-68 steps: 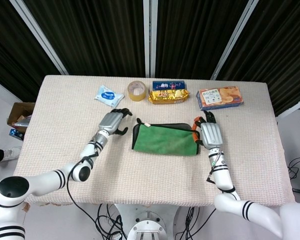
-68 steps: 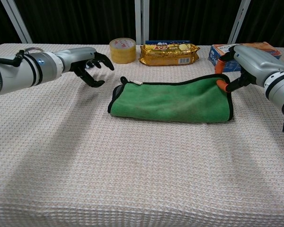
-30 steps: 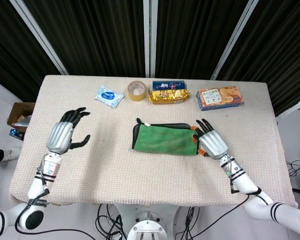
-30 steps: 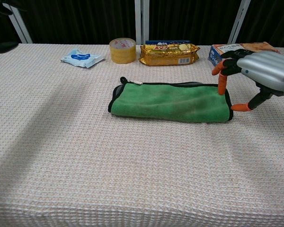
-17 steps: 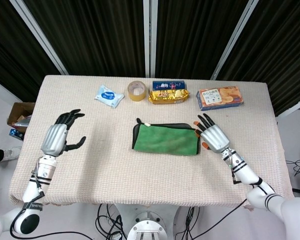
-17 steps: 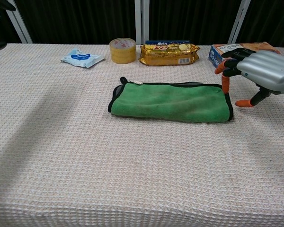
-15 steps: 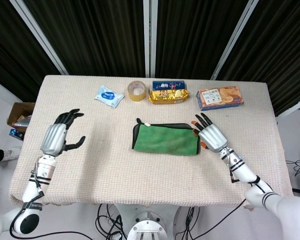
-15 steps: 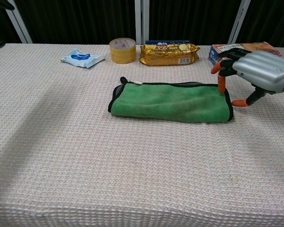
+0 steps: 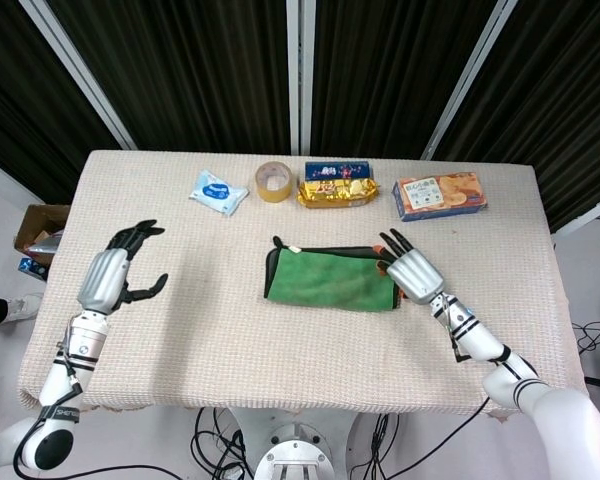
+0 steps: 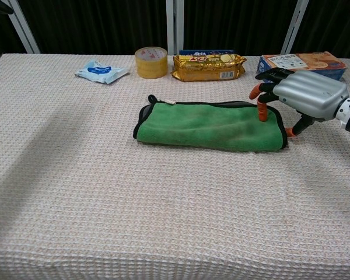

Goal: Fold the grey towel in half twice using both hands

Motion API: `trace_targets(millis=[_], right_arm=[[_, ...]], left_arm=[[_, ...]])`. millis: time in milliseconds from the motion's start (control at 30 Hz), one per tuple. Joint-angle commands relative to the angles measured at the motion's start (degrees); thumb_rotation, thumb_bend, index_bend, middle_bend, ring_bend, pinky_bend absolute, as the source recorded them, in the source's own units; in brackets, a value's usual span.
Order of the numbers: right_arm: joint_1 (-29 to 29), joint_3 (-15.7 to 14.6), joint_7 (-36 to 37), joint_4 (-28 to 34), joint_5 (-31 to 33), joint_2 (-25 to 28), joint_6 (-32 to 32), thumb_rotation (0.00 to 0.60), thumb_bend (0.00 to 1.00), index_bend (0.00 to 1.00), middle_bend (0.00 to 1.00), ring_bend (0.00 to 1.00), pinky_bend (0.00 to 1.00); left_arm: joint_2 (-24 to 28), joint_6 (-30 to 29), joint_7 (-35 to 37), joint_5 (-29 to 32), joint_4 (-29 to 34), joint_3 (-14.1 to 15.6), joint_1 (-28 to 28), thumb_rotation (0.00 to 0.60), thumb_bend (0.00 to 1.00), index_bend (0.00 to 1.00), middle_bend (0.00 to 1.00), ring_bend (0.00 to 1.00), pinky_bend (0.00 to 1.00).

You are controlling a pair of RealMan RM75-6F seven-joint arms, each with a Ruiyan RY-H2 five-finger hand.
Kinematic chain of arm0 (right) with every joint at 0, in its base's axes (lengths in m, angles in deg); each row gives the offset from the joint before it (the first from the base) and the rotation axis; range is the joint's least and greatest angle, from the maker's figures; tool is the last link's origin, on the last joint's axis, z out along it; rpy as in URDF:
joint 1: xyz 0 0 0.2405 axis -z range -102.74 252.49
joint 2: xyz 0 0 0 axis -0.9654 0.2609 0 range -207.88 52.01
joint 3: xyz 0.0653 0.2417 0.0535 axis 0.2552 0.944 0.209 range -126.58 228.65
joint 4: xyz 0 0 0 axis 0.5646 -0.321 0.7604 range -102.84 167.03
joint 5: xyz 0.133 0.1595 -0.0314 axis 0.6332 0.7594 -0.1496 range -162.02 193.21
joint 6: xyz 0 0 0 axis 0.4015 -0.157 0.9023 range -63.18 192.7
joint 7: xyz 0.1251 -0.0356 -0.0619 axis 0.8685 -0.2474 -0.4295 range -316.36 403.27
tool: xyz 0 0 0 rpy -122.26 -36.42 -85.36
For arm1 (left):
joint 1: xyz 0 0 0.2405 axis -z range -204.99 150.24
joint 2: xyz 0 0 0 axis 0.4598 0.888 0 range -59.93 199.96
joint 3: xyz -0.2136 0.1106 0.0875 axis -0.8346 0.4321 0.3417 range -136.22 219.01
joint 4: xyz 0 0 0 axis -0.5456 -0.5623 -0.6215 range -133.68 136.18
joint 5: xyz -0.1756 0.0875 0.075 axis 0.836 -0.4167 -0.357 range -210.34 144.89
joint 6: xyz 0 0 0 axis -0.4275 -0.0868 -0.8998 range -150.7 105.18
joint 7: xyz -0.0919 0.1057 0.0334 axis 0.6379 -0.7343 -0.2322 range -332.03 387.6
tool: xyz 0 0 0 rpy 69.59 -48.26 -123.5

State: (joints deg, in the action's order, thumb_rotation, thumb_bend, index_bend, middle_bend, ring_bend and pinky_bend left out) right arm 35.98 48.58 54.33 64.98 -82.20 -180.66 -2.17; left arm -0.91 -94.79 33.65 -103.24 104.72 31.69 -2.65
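The towel (image 9: 330,277) lies mid-bench as a long narrow strip, green face up with a dark edge showing, so one fold looks done and the second, end to end, is left. The right hand (image 10: 297,93) hovers over the towel's right end, fingers (image 10: 261,111) spread and holding nothing, the fingertips just above or perhaps touching the cloth. The left hand (image 9: 108,276) is well apart at the bench's left side, open and empty; it stays away while the right hand works at the towel's end alone.
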Motion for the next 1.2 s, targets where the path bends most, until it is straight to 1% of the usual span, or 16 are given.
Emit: trace_targets(millis=[33, 133, 233, 300, 433, 600, 733, 833, 933, 1033, 1100, 1200], right_arm=[[-0.2, -0.3, -0.1, -0.6, -0.1, -0.5, 0.1, 0.600, 0.12, 0.48, 0.20, 0.00, 0.00], [-0.5, -0.3, -0.2, -1.6, -0.1, -1.5, 0.0, 0.600, 0.18, 0.48, 0.21, 0.00, 0.00], [-0.7, -0.2, 0.4, -2.4, 0.0, -2.3, -0.5, 0.600, 0.28, 0.49, 0.23, 0.00, 0.00], [-0.8, -0.2, 0.6, -2.9, 0.0, -2.5, -1.1, 0.600, 0.34, 0.51, 0.25, 0.00, 0.00], [-0.7, -0.3, 0.6, -2.9, 0.0, -2.0, -2.0, 0.600, 0.39, 0.55, 0.27, 0.00, 0.00], [0.8, -0.5, -0.2, -1.4, 0.0, -0.2, -5.2, 0.600, 0.42, 0.56, 0.27, 0.00, 0.00], [2.7, -1.2, -2.0, 1.3, -0.5, 3.5, -8.5, 0.600, 0.43, 0.56, 0.27, 0.00, 0.00], [3.8, -1.2, -4.8, 3.8, -1.0, 6.9, -11.4, 0.600, 0.43, 0.57, 0.27, 0.00, 0.00], [3.1, -0.3, -7.9, 8.5, -1.8, 9.8, -14.5, 0.600, 0.43, 0.57, 0.27, 0.00, 0.00], [0.9, 0.8, -11.2, 12.4, -2.6, 10.4, -13.9, 0.600, 0.43, 0.57, 0.27, 0.00, 0.00], [-1.4, 1.6, -13.7, 15.0, -3.0, 9.9, -11.6, 0.600, 0.43, 0.57, 0.27, 0.00, 0.00], [-5.1, 2.7, -17.4, 16.9, -3.1, 8.1, -6.8, 0.600, 0.43, 0.57, 0.27, 0.00, 0.00]], left_arm=[[0.0, 0.3, 0.6, -0.1, -0.1, -0.1, -0.2, 0.600, 0.30, 0.19, 0.10, 0.12, 0.10], [0.0, 0.4, 1.0, -0.3, -0.1, -0.2, -0.4, 0.600, 0.30, 0.19, 0.10, 0.12, 0.10], [0.1, 0.1, 1.1, -0.5, -0.1, -0.3, -0.7, 0.600, 0.30, 0.19, 0.10, 0.12, 0.10], [0.2, 0.0, 1.1, -0.7, -0.1, -0.4, -0.9, 0.600, 0.30, 0.19, 0.10, 0.12, 0.10], [0.3, -0.1, 1.3, -1.0, -0.1, -0.6, -1.2, 0.600, 0.30, 0.19, 0.10, 0.12, 0.10], [0.1, 0.4, 1.2, -1.3, -0.4, -0.8, -1.0, 0.600, 0.30, 0.19, 0.10, 0.12, 0.10], [0.0, 0.1, 0.6, -1.8, -0.6, -0.9, -1.0, 0.600, 0.30, 0.19, 0.10, 0.12, 0.10], [0.1, -0.6, 0.5, -2.2, -0.5, -1.0, -1.4, 0.600, 0.30, 0.19, 0.10, 0.12, 0.10], [0.2, -1.3, 1.0, -2.6, -0.5, -1.0, -1.9, 0.600, 0.30, 0.19, 0.10, 0.12, 0.10], [0.4, -1.7, 1.7, -2.9, -0.5, -1.1, -2.4, 0.600, 0.30, 0.19, 0.10, 0.12, 0.10], [0.5, -2.0, 2.2, -3.2, -0.6, -1.0, -2.7, 0.600, 0.30, 0.19, 0.10, 0.12, 0.10], [1.0, -2.3, 2.8, -4.0, -0.6, -0.7, -3.2, 0.600, 0.30, 0.19, 0.10, 0.12, 0.10]])
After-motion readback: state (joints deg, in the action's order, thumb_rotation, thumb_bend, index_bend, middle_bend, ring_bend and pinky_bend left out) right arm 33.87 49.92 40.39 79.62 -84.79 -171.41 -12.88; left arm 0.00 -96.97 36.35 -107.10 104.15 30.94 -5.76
